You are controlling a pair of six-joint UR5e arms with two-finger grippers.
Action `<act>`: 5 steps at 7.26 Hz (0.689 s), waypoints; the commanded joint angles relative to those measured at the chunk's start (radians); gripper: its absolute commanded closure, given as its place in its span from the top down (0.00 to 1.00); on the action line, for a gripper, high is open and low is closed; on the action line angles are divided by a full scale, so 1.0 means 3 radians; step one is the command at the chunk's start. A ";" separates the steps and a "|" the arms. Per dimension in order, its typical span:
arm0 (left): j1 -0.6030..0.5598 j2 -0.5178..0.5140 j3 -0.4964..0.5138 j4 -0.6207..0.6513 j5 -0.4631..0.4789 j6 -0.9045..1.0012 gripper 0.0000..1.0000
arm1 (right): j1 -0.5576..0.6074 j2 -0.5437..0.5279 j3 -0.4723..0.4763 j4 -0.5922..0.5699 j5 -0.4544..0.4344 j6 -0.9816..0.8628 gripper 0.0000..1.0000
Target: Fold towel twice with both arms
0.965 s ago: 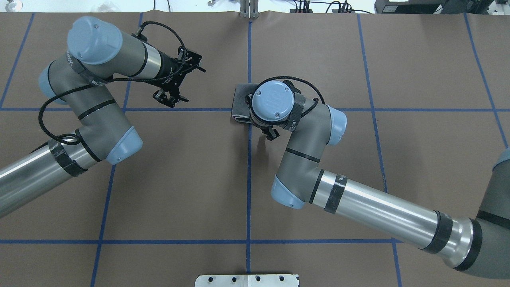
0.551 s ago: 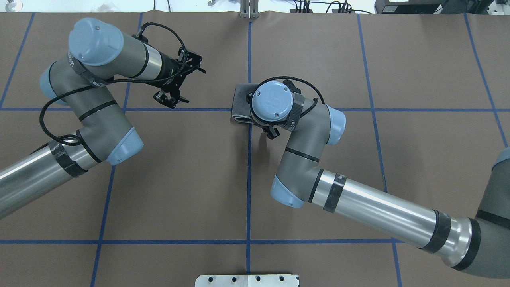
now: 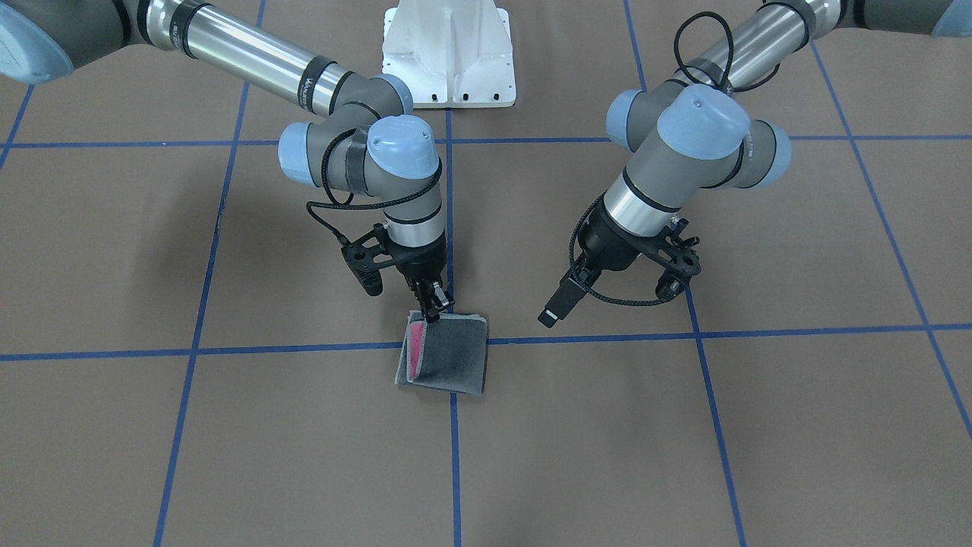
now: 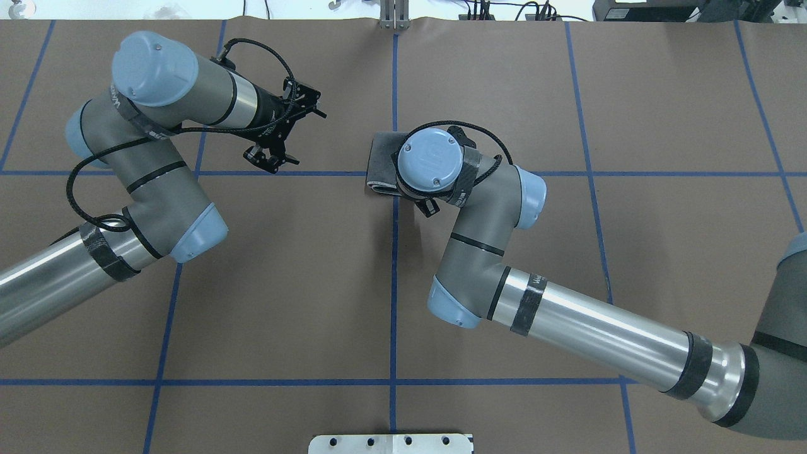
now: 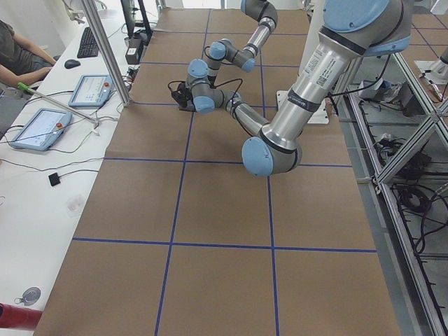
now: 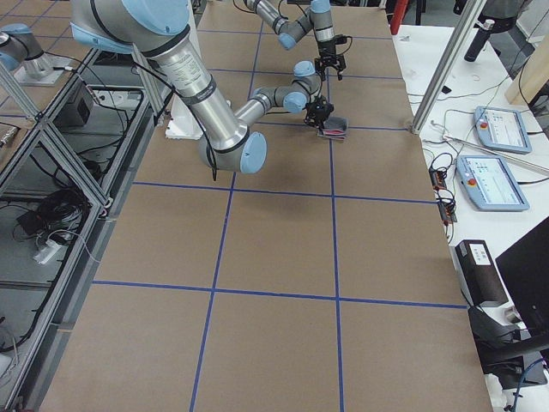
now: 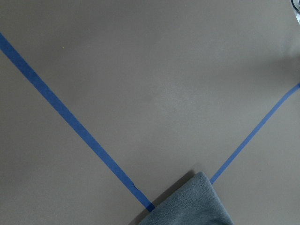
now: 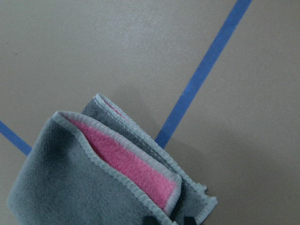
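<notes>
The towel [image 3: 452, 353] lies folded into a small square at the table's middle, dark grey outward, with pink showing in its open side [image 8: 136, 164]. It also shows in the overhead view [image 4: 380, 157] and the left wrist view [image 7: 192, 206]. My right gripper [image 3: 433, 304] points down at the towel's corner nearest the robot. Its jaws stand close together with the top layer's corner between them [image 8: 168, 219]. In the overhead view my right wrist hides it. My left gripper [image 3: 558, 304] hangs open and empty above the table, well to the towel's side [image 4: 268, 157].
Blue tape lines [image 4: 394, 284] grid the brown table. The white pedestal base [image 3: 448, 53] stands at the robot's side. A side bench with tablets [image 6: 502, 180] and a seated person [image 5: 14, 49] lie beyond the table's far edge.
My right wrist has barely moved over the towel. My left arm has barely moved. The towel has not moved.
</notes>
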 commanded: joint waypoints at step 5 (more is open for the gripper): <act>0.0031 -0.0025 0.0034 0.0000 0.0006 -0.0015 1.00 | 0.0213 -0.0015 0.0109 -0.0051 0.0186 -0.0142 0.00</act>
